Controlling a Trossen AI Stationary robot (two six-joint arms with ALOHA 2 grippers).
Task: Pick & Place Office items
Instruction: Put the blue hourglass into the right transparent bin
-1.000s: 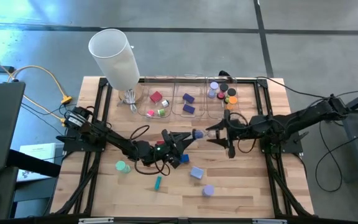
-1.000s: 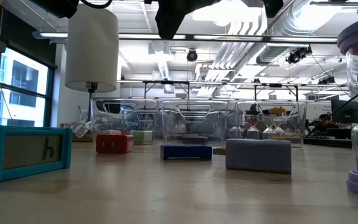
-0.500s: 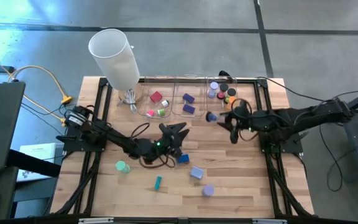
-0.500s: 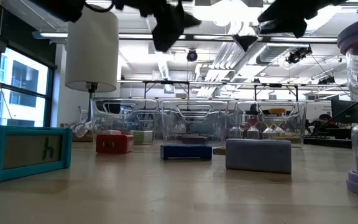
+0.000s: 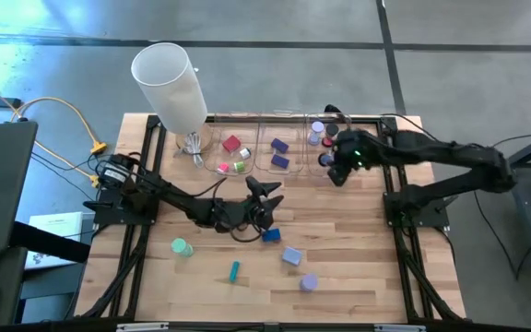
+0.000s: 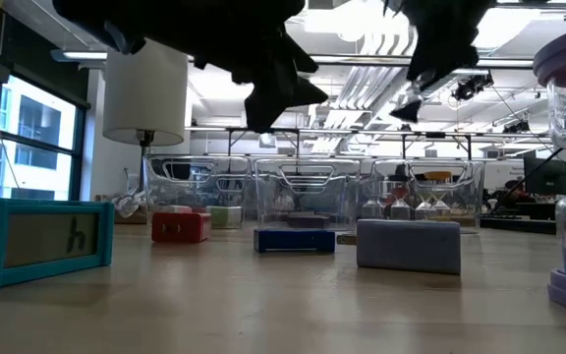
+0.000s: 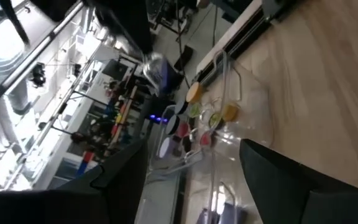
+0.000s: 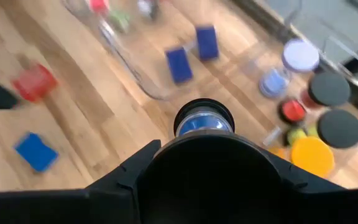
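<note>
Right gripper (image 5: pixel 332 169): above the right clear bin (image 5: pixel 313 162), jaws closed around a small blue roll (image 8: pixel 202 122), held over the edge of that bin.
Left gripper (image 5: pixel 267 197): over the middle of the table (image 5: pixel 358 267), near the front of the bins; jaws parted, holding nothing.
Right bin content: black (image 8: pixel 329 89), orange (image 8: pixel 311 155), red (image 8: pixel 293 110) and lavender (image 8: pixel 301 55) rolls, close together.
Middle bin (image 5: pixel 279 152): two purple blocks (image 5: pixel 279 146) inside.
Left bin (image 5: pixel 231 157): red block (image 5: pixel 232 144) and small green pieces (image 5: pixel 241 166).
Loose on table: blue block (image 5: pixel 271 235) just in front of the left gripper; pale purple block (image 5: pixel 291 256) and lavender roll (image 5: pixel 309 282) nearer the front edge; teal stick (image 5: pixel 234 270) and green roll (image 5: pixel 181 246) to the left side.
White cylinder (image 5: pixel 170 85): upright at the far left corner, beside the left bin.
Low view: red (image 6: pixel 180 226), blue and pale purple blocks in a row before the bins; both arms dark overhead.
</note>
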